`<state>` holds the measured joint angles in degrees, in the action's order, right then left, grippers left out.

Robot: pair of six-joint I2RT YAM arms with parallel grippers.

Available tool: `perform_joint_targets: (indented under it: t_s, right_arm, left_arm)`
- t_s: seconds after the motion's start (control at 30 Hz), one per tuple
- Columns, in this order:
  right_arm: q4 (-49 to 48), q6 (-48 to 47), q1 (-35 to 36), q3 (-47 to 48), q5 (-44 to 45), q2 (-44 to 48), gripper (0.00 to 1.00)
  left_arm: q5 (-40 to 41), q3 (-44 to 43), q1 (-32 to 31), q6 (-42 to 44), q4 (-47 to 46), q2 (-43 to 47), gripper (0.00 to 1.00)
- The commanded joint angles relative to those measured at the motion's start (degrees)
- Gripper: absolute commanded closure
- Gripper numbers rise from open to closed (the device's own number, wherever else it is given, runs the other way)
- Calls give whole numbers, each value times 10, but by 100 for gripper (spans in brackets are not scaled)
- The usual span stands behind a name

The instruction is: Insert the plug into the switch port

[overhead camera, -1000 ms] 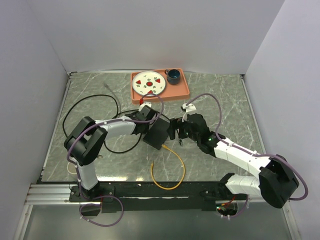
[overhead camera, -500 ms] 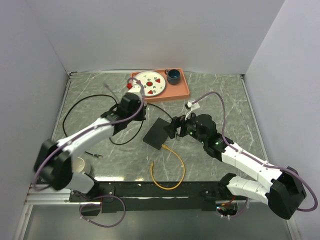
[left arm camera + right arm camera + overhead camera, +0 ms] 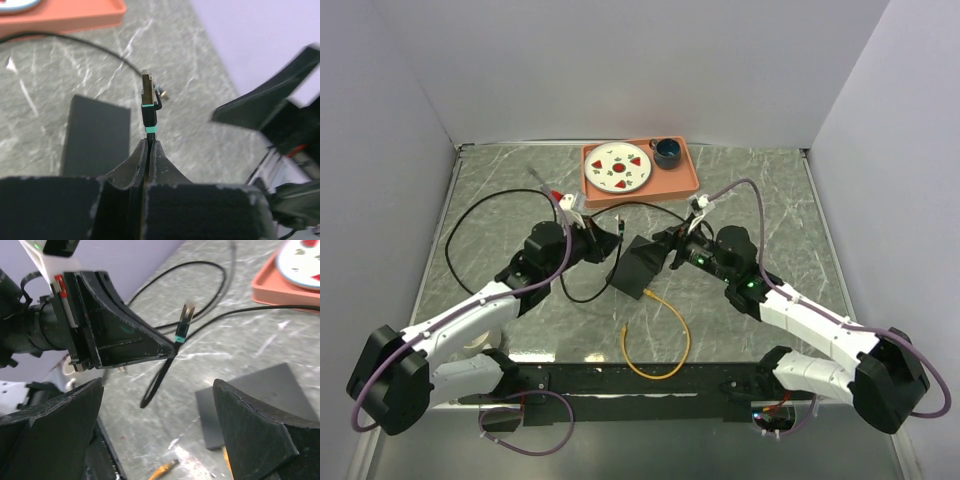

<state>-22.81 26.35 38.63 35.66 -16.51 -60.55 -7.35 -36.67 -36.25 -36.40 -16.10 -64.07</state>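
Operator: Plug, where is it?

Spotter: Your left gripper (image 3: 150,145) is clamped tight on the black cable just behind the plug (image 3: 148,97). The plug sticks out past the fingertips, raised off the table. From above, it sits at ten o'clock of the black box (image 3: 638,268), near the far corner but apart from it.

Operator: And the switch port?

Spotter: I can't make out any socket on the box's edges in any of your views. The box lies flat mid-table, with the orange tray (image 3: 670,186) at twelve o'clock of it. A yellow cable (image 3: 649,296) ends right at its six o'clock edge.

Operator: My other hand?

Spotter: Your right gripper (image 3: 668,250) hangs with its jaws spread wide, holding nothing. It is at two o'clock of the box and faces the plug. It doesn't touch the box.
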Motion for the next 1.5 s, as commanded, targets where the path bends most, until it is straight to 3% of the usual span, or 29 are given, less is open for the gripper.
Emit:
perform_joint_targets:
  t_s: [0.0, 0.23, 0.4, 0.53, 0.7, 0.73, 0.83, 1.03, 1.07, 1.17, 1.2, 1.23, 1.33, 1.47]
  right_arm:
    - [-58, 27, 7, 25, -41, -32, 3]
    - [-81, 21, 36, 38, -48, -72, 5]
    - [-101, 18, 41, 63, -60, -99, 19]
    - [-110, 23, 41, 84, -58, -123, 24]
    - [-107, 20, 41, 111, -57, -149, 48]
    - [-107, 18, 41, 114, -61, -153, 72]
    - [-94, 7, 41, 121, -68, -156, 100]
    - [-45, -39, 42, 125, -74, -135, 100]
    - [-33, -47, 41, 128, -74, -131, 100]
    - [18, -82, 38, 142, -70, -119, 100]
    - [32, -99, 36, 151, -69, -116, 100]
    - [48, -106, 36, 156, -65, -110, 100]
    - [113, -147, 17, 186, -49, -95, 100]
    - [216, -219, -17, 257, 20, -54, 100]
  left_arm:
    - [-12, -2, -3, -42, -89, 32, 99]
    - [-5, 5, -2, -62, -110, 50, 99]
    - [-18, 12, -2, -81, -136, 53, 99]
    - [-24, 15, -2, -91, -146, 56, 99]
    - [-29, 16, -2, -97, -151, 62, 99]
    - [-30, 17, -2, -98, -153, 64, 99]
    - [-27, 15, -2, -97, -148, 71, 99]
    - [1, 2, -1, -77, -127, 82, 98]
    - [9, -2, -1, -71, -112, 83, 93]
    - [10, -21, 3, -43, -89, 85, 48]
    - [11, -31, 5, -25, -80, 87, 19]
    - [14, -38, 7, -15, -70, 88, 12]
    - [28, -58, 14, 21, -35, 101, 1]
    - [52, -60, 27, 49, -13, 134, 3]
